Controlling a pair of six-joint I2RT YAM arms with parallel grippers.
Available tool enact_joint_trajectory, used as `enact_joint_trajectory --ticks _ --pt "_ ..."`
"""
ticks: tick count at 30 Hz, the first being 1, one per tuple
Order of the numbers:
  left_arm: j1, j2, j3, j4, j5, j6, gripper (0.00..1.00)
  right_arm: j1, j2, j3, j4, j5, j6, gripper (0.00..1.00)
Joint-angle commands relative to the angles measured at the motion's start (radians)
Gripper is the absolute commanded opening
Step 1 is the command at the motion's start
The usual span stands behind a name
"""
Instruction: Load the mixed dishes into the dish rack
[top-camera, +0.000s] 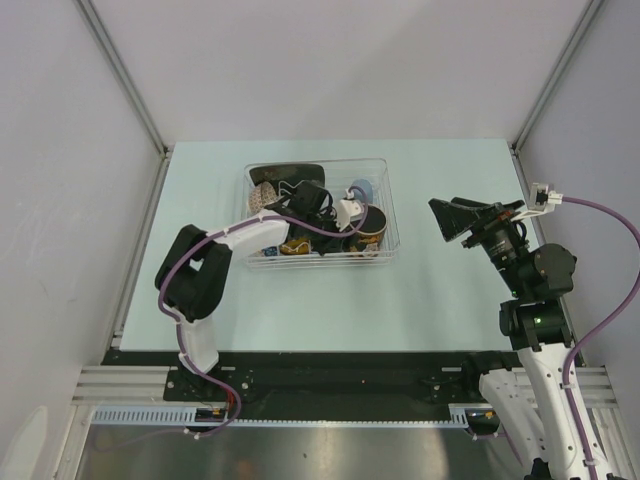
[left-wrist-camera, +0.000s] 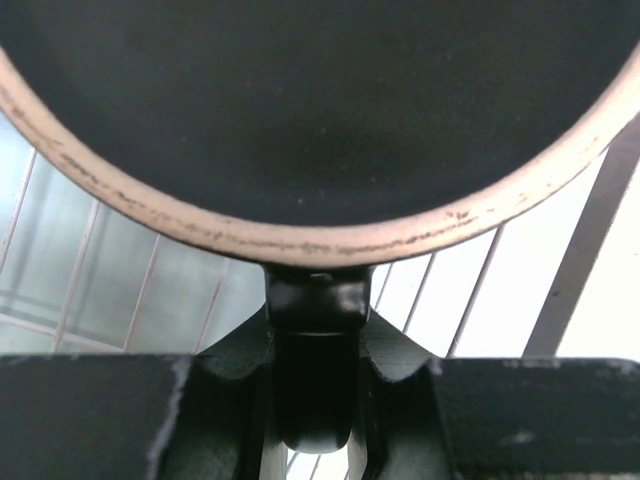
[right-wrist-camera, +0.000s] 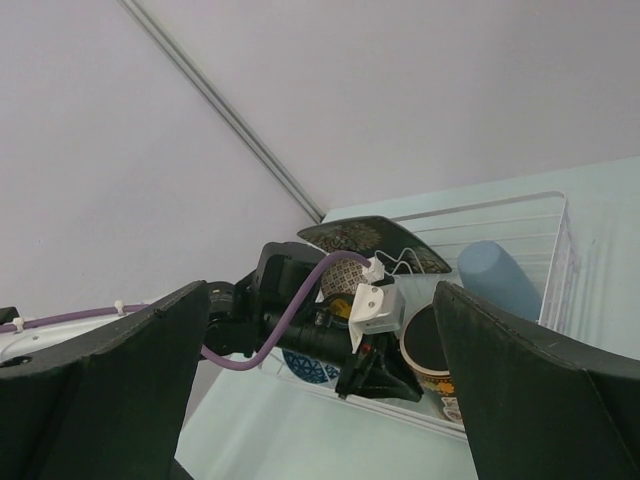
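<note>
- The left gripper is nearly closed, pinching the black handle of a dark-lined cup. Both fingers show outside the cup, one on each side of the handle.
- The cup sits within the right-hand end of the dish rack, whose thin ribs show behind it in the left wrist view.
- In the top view the cup's mouth faces upward, so its axis is close to vertical, perhaps a little tilted. Whether its base touches the rack floor cannot be told.
- Further in, a square dark plate stands on edge at the far side of the rack.
- A light-blue mug lies beside the plate, and a blue-patterned bowl lies towards the near left corner, under the arm.
- The rack's long axis runs left to right across the table.
- The right gripper hangs well off to the right of the rack, its jaws spread wide and holding nothing.
- Every dish visible lies inside the rack walls, so the loading looks nearly finished. What seems left is to let go of the cup and lift the arm out.
</note>
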Motion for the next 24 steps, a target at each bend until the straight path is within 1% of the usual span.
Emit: enact_joint_trajectory --ticks 1,3,4,5,6,7,10,14,19,23,24 --pt "-0.016 -0.025 0.003 0.002 0.018 0.053 0.30 -0.006 -0.010 0.001 0.032 -0.009 0.015 1.00" --pt "-0.017 -0.019 0.015 -0.025 0.023 0.048 0.36 -0.005 -0.009 0.001 0.030 -0.009 0.018 1.00" --pt "-0.017 -0.020 0.018 -0.030 0.023 0.047 0.53 -0.005 -0.010 0.001 0.030 -0.008 0.017 1.00" --pt "-0.017 -0.025 0.019 -0.031 0.021 0.044 0.59 -0.005 -0.010 0.001 0.029 -0.009 0.016 1.00" --pt "-0.017 -0.028 0.019 -0.042 0.020 0.044 0.62 -0.005 -0.010 0.001 0.030 -0.009 0.018 1.00" --pt "-0.017 -0.032 0.017 -0.047 0.021 0.042 0.73 -0.005 -0.010 0.001 0.030 -0.009 0.018 1.00" --pt "-0.019 -0.061 0.008 -0.061 0.023 0.038 0.77 -0.005 -0.009 -0.001 0.030 -0.008 0.020 1.00" --pt "-0.017 -0.100 0.008 -0.079 0.031 0.018 0.78 -0.006 -0.004 -0.002 0.032 -0.006 0.024 1.00" --pt "-0.019 -0.158 0.048 -0.139 0.061 -0.015 0.78 -0.005 0.008 -0.002 0.015 -0.005 0.007 1.00" --pt "-0.019 -0.203 0.095 -0.191 0.078 -0.060 0.79 -0.005 0.030 -0.002 -0.031 -0.006 -0.020 1.00" --pt "-0.019 -0.218 0.109 -0.196 0.081 -0.067 0.92 -0.003 0.036 -0.001 -0.042 -0.012 -0.026 1.00"
